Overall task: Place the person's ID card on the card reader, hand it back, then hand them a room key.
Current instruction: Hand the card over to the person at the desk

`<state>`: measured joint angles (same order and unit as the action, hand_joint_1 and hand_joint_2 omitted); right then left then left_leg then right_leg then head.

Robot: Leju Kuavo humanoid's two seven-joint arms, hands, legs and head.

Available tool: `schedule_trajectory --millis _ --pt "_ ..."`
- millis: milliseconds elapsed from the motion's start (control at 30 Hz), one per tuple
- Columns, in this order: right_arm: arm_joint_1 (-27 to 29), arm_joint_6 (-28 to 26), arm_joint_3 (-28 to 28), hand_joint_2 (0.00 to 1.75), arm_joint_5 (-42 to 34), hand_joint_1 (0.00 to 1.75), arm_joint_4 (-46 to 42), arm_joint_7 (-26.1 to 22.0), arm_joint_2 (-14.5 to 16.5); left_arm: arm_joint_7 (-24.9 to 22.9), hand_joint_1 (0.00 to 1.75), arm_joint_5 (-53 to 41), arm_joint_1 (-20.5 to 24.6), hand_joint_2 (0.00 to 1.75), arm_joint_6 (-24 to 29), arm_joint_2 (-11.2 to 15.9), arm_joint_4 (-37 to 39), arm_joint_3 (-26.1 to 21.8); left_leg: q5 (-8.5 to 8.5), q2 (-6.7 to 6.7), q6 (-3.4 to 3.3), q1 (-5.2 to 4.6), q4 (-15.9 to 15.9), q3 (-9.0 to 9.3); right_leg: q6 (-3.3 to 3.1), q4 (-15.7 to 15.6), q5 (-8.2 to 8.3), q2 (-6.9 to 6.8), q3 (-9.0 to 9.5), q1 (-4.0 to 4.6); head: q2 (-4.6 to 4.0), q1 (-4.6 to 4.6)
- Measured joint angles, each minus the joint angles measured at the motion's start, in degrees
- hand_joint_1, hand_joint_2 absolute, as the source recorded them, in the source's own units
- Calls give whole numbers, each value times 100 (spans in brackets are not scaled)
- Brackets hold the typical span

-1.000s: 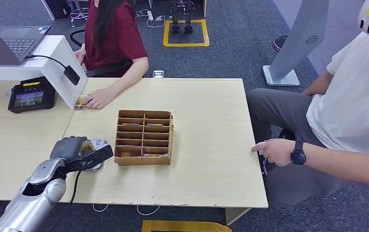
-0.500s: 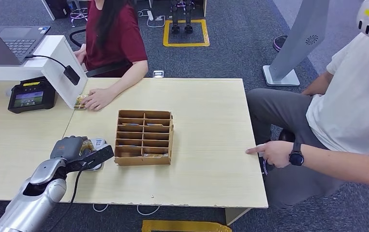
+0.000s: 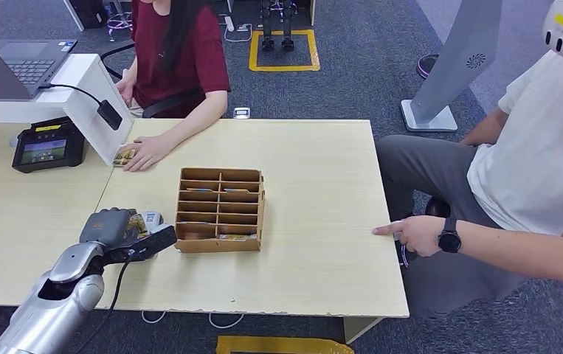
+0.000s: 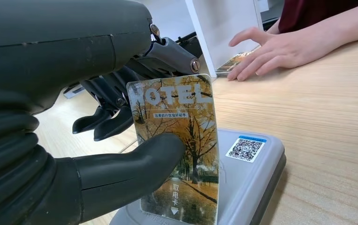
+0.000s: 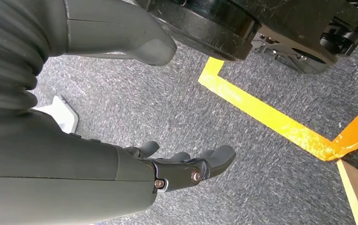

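Fingers (image 4: 120, 119) and thumb of the left hand (image 3: 119, 230) are clamped on a card (image 4: 177, 145), thumb pressed on its printed face, darker fingers behind it. The card stands upright, printed "HOTEL" above a picture of yellow trees. Its lower edge sits at the top face of the grey card reader (image 4: 256, 164), directly under the fingers; whether edge and reader touch cannot be told. The reader carries a QR sticker (image 4: 245, 148) just beside the card and lies on the light wooden surface (image 3: 315, 184).

Beside the fingers, on the side away from the arm, stands a wooden compartment box (image 3: 220, 209), with cards lying in several of its slots. Beyond the fingers, across the surface, a person in a dark red top rests a hand (image 3: 144, 153) on another card (image 3: 123, 156), next to a white stand (image 3: 94, 103). A dark payment terminal (image 3: 42, 145) sits near that stand. Well apart, at the far side edge, a second person wearing a wristwatch touches the surface with a fingertip.

The right hand (image 5: 186, 168) hangs over grey carpet marked with yellow tape (image 5: 270, 119); its fingers are loosely curved, apart, holding nothing.
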<state>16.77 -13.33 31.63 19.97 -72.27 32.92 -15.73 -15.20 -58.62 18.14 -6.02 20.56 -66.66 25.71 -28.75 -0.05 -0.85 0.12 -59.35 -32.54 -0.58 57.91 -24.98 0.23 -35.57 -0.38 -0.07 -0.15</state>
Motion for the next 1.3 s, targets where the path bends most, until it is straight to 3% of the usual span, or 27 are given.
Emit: schedule_trajectory --millis 1300 --pt "113 -185 37 175 -125 0 -166 13 -78 -119 175 -874 -166 175 361 -240 70 10 -1 -1 0 0 0 1 0 0 0 -1 3 -1 0 -1"
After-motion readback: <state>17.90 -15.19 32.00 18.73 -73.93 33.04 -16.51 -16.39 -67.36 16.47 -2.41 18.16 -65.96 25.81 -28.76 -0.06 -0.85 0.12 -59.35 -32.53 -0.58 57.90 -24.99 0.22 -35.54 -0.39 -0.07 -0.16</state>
